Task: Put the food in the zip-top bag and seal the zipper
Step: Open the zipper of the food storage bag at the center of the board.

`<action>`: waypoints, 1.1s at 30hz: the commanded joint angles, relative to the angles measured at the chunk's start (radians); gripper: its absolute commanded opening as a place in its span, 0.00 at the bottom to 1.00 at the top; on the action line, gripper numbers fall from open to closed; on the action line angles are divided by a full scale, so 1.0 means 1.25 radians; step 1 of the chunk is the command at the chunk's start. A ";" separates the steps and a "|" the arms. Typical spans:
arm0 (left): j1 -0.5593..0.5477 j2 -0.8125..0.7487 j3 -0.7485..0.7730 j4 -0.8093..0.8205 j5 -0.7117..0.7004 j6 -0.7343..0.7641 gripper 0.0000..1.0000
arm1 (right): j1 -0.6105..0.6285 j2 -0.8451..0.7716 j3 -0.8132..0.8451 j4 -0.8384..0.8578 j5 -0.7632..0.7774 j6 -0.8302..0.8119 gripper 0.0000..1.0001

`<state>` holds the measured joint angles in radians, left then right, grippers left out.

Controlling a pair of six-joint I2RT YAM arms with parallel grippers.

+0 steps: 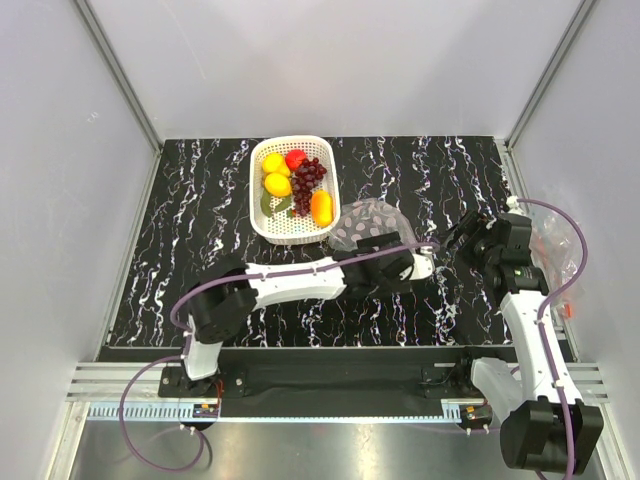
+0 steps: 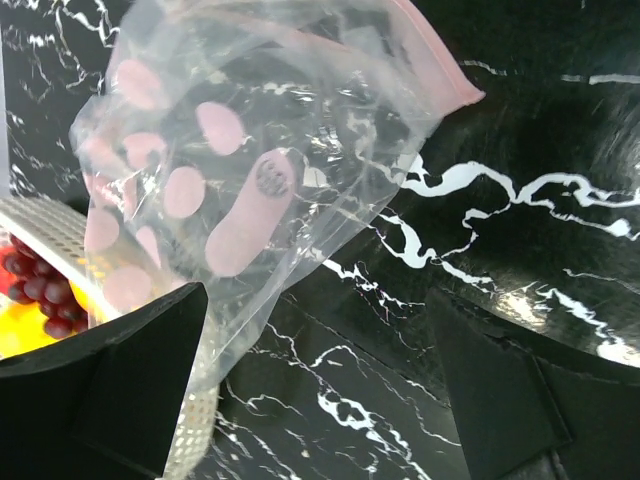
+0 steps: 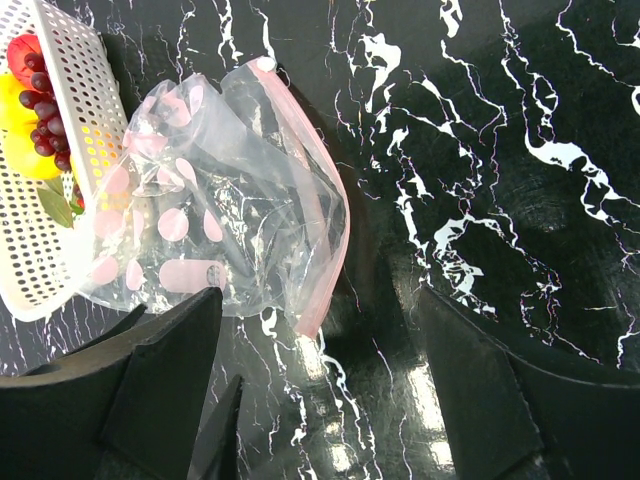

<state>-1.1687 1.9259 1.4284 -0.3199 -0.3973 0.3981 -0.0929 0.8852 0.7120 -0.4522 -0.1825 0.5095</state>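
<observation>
The zip-top bag (image 3: 215,190) lies crumpled and empty on the black marbled table (image 1: 190,220), one end touching the near right corner of the white basket (image 1: 262,222), its pink zipper (image 3: 322,215) along the edge turned away from the basket. All the food (image 1: 295,185) sits in the basket. The left gripper (image 2: 318,330) and right gripper (image 3: 320,300) each stand near the bag with jaws spread wide, holding nothing.

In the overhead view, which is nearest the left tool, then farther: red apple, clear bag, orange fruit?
From the left tool:
1. zip-top bag, just beyond it.
2. orange piece, near corner of basket.
3. red apple, far end of basket.
</observation>
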 commanded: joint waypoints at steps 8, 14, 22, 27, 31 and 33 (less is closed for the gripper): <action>-0.005 0.136 0.119 -0.012 -0.131 0.131 0.87 | -0.004 0.007 0.028 0.026 -0.006 -0.016 0.87; 0.011 0.172 0.150 0.037 -0.188 0.127 0.08 | -0.004 0.011 0.027 0.029 0.000 -0.016 0.87; 0.043 -0.029 -0.021 0.142 -0.082 -0.047 0.00 | -0.004 0.005 0.010 0.035 -0.002 -0.012 0.86; 0.075 -0.198 -0.172 0.214 0.040 -0.183 0.00 | -0.004 0.004 0.002 0.039 -0.045 -0.034 0.85; 0.109 -0.286 -0.239 0.248 0.136 -0.256 0.00 | -0.004 0.002 -0.014 0.056 -0.120 -0.060 0.85; 0.125 -0.329 -0.271 0.253 0.191 -0.284 0.00 | -0.004 0.001 -0.019 0.065 -0.147 -0.058 0.84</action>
<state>-1.0340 1.5837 1.1439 -0.0933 -0.3073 0.1600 -0.0929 0.8986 0.7002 -0.4206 -0.2726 0.4667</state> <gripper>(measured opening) 0.008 0.849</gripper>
